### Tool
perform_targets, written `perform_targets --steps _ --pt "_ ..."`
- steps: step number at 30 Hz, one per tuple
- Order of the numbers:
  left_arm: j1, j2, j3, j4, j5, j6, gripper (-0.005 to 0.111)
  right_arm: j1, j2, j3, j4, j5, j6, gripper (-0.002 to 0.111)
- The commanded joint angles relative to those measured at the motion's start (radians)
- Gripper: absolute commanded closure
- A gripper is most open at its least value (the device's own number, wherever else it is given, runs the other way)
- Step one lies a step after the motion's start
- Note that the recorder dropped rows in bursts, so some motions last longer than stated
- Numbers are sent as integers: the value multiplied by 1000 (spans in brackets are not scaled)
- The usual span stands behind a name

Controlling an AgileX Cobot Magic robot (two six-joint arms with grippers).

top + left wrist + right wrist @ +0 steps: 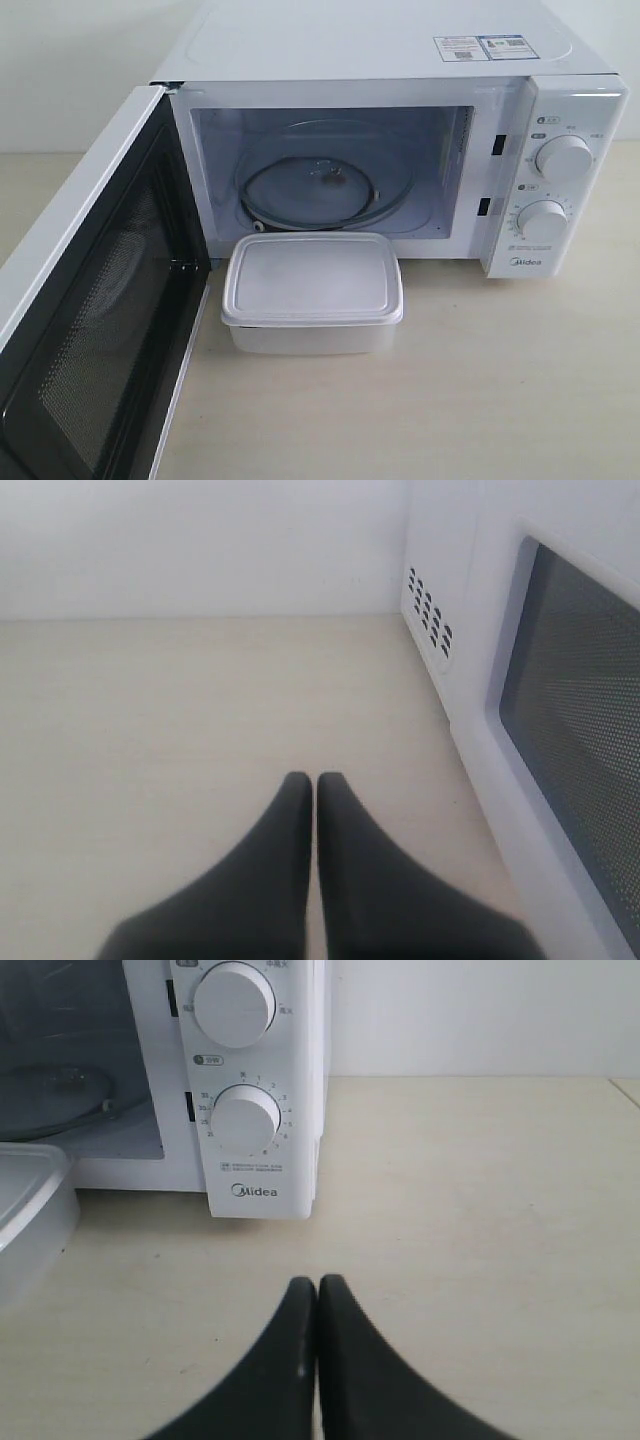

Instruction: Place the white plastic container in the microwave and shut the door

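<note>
White plastic container: lidded, on bench, frame centre, before microwave.
Door: swung wide, lower left.
Left pincer: closed, empty.
Right pincer: closed, empty.

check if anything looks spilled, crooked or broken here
Nothing stands out: the white plastic container sits lidded and level before the microwave, whose door stands open; the glass turntable lies flat inside, no spills.

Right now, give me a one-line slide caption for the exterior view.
Lidded white plastic container on the table before the Midea microwave, its door swung wide open.
</note>
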Motion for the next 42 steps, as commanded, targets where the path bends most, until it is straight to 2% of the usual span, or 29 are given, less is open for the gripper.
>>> perform_targets --steps 1,9,14,18,22,27,31,35,42 --pt "3 -2 4 -3 -4 -7 102 0 -4 -1 -30 -37 -34 109" --pt "3 -2 4 -3 -4 -7 102 0 -4 -1 -8 -306 4 109" --pt "3 -2 4 -3 -4 -7 102 0 -4 -1 -6 -539 181 109" --pt "3 -2 4 -3 -4 -7 102 0 -4 -1 -6 -757 185 109" --pt "3 -2 4 -3 -4 -7 102 0 -4 -1 -6 -867 185 109" --pt "3 -2 4 -3 -4 -7 102 0 -4 -1 -6 -857 101 109" --pt "3 -2 4 -3 -4 -7 102 0 37 -47 -10 -715 86 109" --pt "3 -2 4 -3 -4 -7 102 0 179 -108 -14 -687 48 109" --pt "3 -2 4 -3 -4 -7 102 0 516 -114 -14 -731 60 109"
